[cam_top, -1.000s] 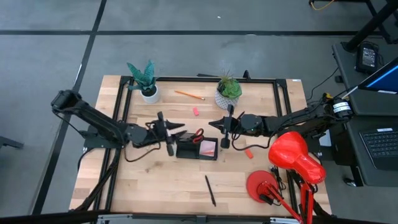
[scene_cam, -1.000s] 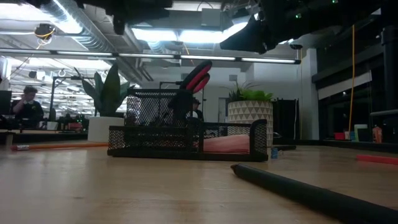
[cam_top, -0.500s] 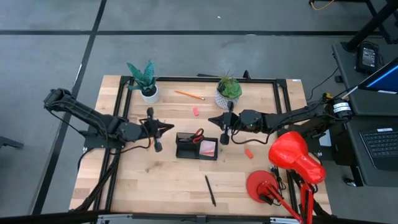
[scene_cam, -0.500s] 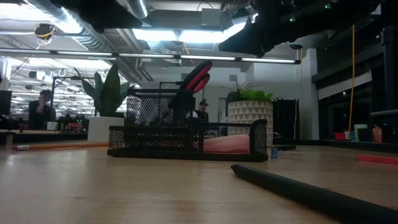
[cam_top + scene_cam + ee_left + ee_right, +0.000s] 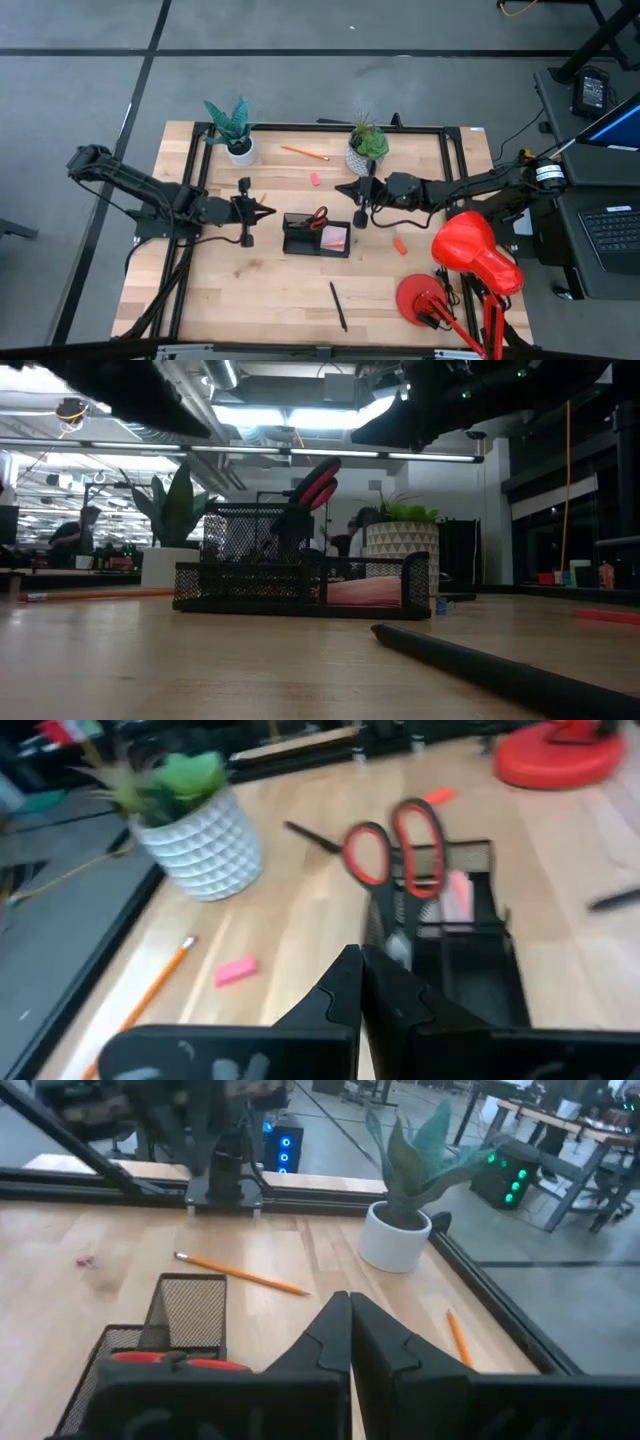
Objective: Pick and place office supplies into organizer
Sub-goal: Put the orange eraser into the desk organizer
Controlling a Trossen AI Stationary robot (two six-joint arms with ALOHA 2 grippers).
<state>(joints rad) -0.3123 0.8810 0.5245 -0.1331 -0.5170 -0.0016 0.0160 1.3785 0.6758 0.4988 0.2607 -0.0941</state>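
The organizer (image 5: pixel 316 236), a black mesh tray, sits near the middle of the table (image 5: pixel 220 300), and the red-handled scissors (image 5: pixel 317 217) already stand upright in its taller compartment beside a pink sticky-note block (image 5: pixel 336 238) in the low one. Still loose on the wood are an orange pencil (image 5: pixel 304 153) and a small pink eraser (image 5: pixel 314 179) toward the far edge, an orange eraser (image 5: pixel 400 246) on the right side, and a dark pen (image 5: pixel 339 306) toward the near edge. The left gripper (image 5: pixel 247 211) hovers just left of the organizer with its fingers (image 5: pixel 345 995) clenched on nothing; the right gripper (image 5: pixel 361 204) hangs at the tray's far right corner, likewise closed and empty. So the scissors drop looks finished and the step in hand is the turn toward another item; I judge the next move calls for one arm to open its jaws and come down flat on a thin loose piece, probably the pink eraser or the pencil. Against a second ago, the left arm has pulled back from over the tray toward the left edge and its fingers have snapped together; the right gripper has hardly shifted.
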